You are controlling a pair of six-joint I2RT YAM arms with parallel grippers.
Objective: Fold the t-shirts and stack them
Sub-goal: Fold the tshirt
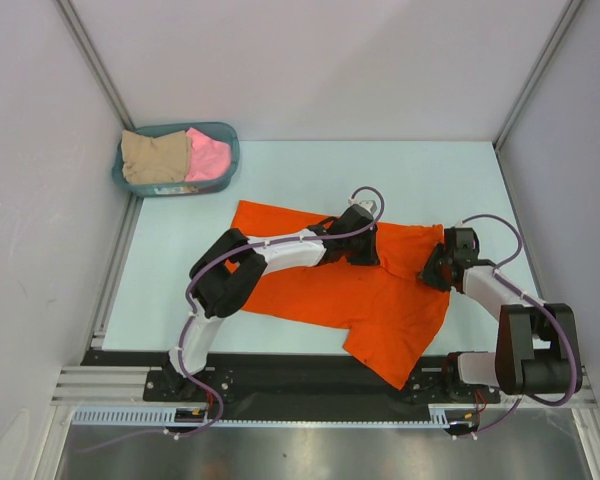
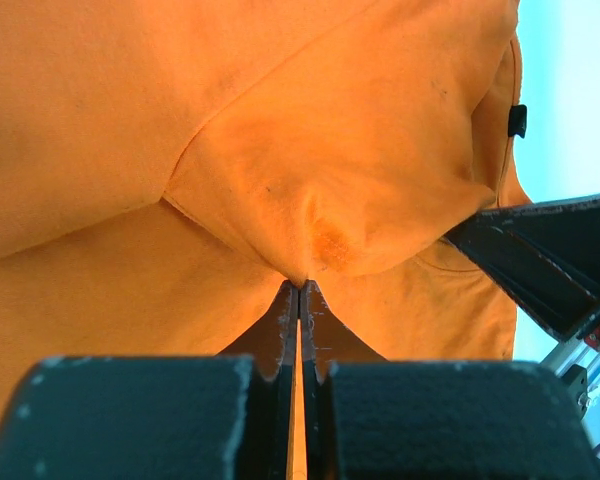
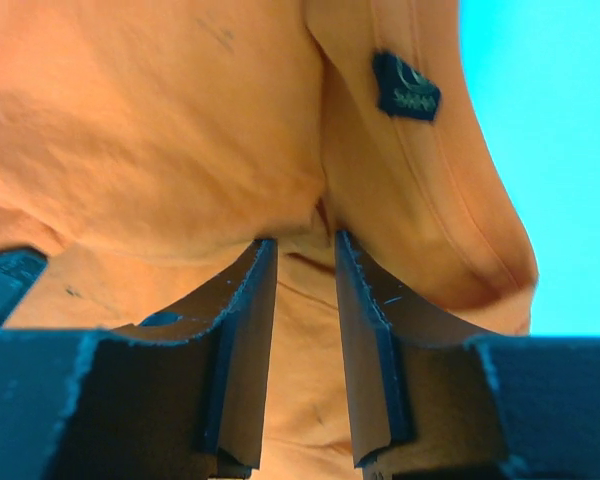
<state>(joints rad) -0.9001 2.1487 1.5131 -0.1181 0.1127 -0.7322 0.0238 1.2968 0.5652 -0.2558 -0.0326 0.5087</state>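
Left gripper (image 2: 300, 288) pinched tight on a raised fold of the soft, creased orange t-shirt (image 2: 340, 150), right gripper (image 3: 302, 243) at its edge — jaws slightly apart, cloth between.

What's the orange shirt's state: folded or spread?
Mostly spread: orange t-shirt lies open across the table, one small pucker pinched in the left gripper.
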